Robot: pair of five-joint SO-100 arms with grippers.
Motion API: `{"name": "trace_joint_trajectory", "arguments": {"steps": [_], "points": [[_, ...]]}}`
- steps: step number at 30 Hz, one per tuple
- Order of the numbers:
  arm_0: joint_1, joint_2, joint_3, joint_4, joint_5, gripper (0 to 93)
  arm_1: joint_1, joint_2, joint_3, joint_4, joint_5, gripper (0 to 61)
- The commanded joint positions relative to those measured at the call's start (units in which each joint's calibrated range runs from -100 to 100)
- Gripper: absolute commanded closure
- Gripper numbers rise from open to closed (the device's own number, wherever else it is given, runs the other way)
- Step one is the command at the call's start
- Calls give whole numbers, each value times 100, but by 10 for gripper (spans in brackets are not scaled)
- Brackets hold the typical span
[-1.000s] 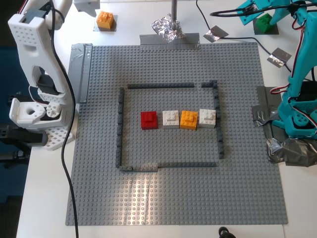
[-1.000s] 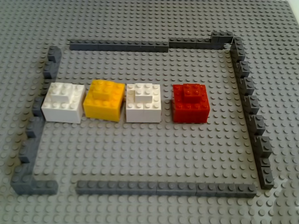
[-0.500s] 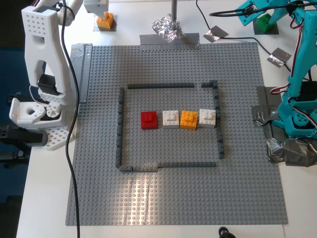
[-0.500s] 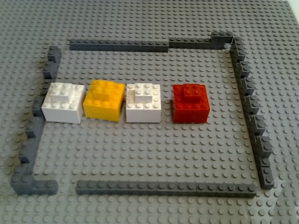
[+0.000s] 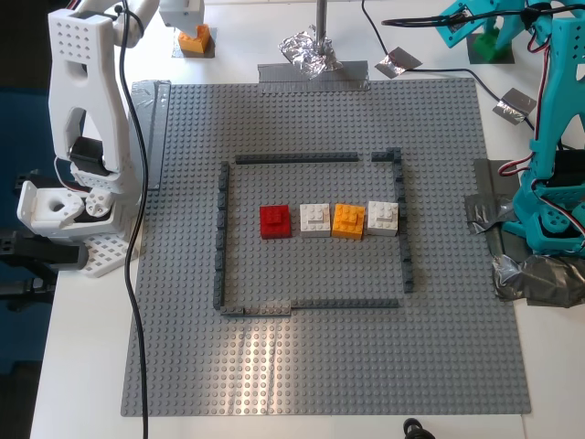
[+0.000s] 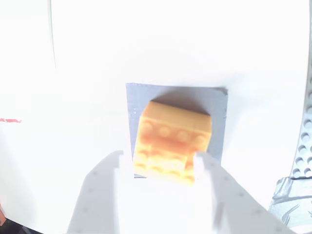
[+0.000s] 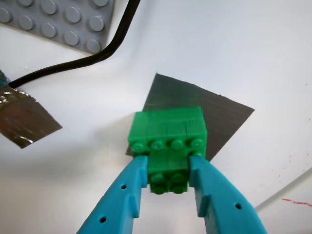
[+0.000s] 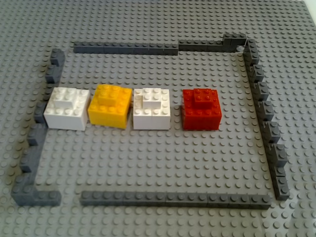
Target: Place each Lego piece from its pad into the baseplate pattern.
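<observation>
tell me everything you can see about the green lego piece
The green Lego piece is a small bright green studded plastic brick with a smaller raised block on top. It sits on a dark-grey pad on the white table, at the exterior view's top right. My first gripper has its teal fingers on either side of the raised block; whether they press it I cannot tell.

Probably lab bench, taped cables (image 5: pixel 402 23)

Two white bricks (image 8: pixel 66 107), two orange bricks (image 8: pixel 109 105), one red brick (image 8: pixel 201 108), one green brick (image 7: pixel 167 138), two dark pads (image 7: pixel 204 109), one baseplate (image 5: pixel 320 366).
</observation>
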Motion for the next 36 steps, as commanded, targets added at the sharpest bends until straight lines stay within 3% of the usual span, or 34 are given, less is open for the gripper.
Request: {"name": "trace_joint_trajectory", "arguments": {"steps": [1, 11, 36], "points": [[-7, -34, -220, 74, 6, 924, -98, -69, -571, -34, -10, 433], [-333, -678, 141, 91, 15, 927, -214, -35, -652, 72, -59, 431], [-2488, -5081, 4150, 302, -19, 927, -178, 16, -652, 178, -20, 468]]}}
